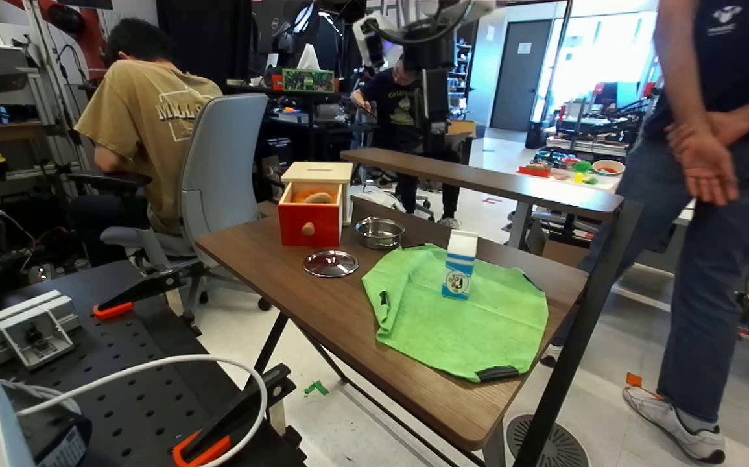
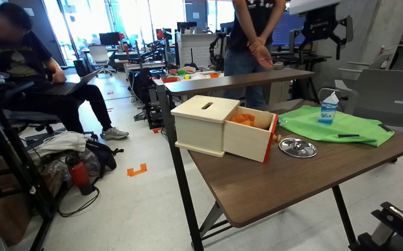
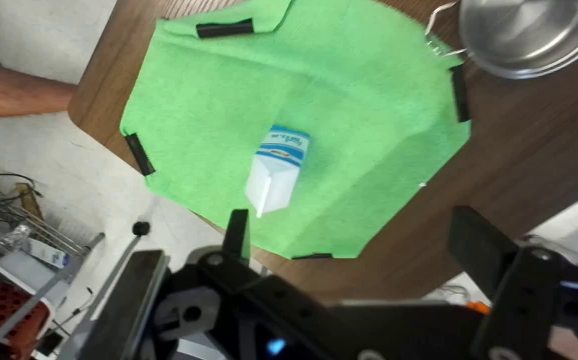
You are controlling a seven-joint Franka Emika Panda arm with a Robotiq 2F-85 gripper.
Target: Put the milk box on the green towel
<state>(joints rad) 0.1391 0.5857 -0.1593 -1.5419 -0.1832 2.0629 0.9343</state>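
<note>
- See milk box (image 1: 459, 266) upright on green towel (image 1: 491, 337), right of centre in an exterior view.
- Read same pose in both exterior views: white gabled top up, blue bands below.
- In wrist view, see milk box around middle of frame, well inside edges of green towel, white top pointing toward bottom.
- Read hand (image 3: 350, 220) as wide, with jaws well apart, across lower half of wrist view.
- See hand (image 2: 319, 60) up above table (image 2: 243, 184) in an exterior view, upper right of frame, well apart from milk box.
- Note green towel lying a bit rumpled on table, with black strips (image 3: 224, 28) along edges.
- See wooden box (image 2: 201, 134) with red-fronted drawer (image 2: 245, 143) open, around middle of frame in an exterior view; find orange item (image 2: 243, 119) and tan item (image 2: 263, 120) inside, can't tell what kind.
- See metal pot (image 1: 379, 233) at middle of frame in an exterior view, between red-fronted drawer and green towel.
- See silver lid (image 1: 331, 264) flat on table, left of and below metal pot in frame.
- See standing person (image 1: 718, 162) at right, seated person (image 1: 147, 123) upper left in an exterior view.
</note>
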